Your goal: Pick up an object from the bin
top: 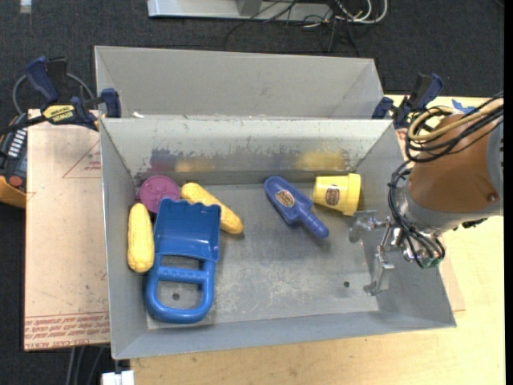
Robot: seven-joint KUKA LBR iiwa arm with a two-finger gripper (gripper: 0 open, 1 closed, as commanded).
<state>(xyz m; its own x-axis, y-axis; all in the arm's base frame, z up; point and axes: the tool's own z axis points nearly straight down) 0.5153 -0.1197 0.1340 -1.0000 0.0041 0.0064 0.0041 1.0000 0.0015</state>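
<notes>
1. Reaching in from the right side, the arm [449, 183] is holding its jaws low over the bare grey floor of the bin [240, 139], near the right wall.
2. The jaws are standing open, and nothing is sitting between them.
3. The thing nearest to the jaws is a yellow cup [337, 192]. It is lying on its side by the back wall, up and to the left of the jaws, near them but not touching.
4. A small blue toy with a handle [295, 207] is lying tilted just left of the cup, apart from it.
5. At the left end, a big blue scoop with a ring handle [184, 255] is lying flat. One yellow corn cob [139, 237] is resting along its left side, a second corn cob [212, 207] is lying at its top edge, and a purple disc [158, 189] is sitting beside that cob.
</notes>
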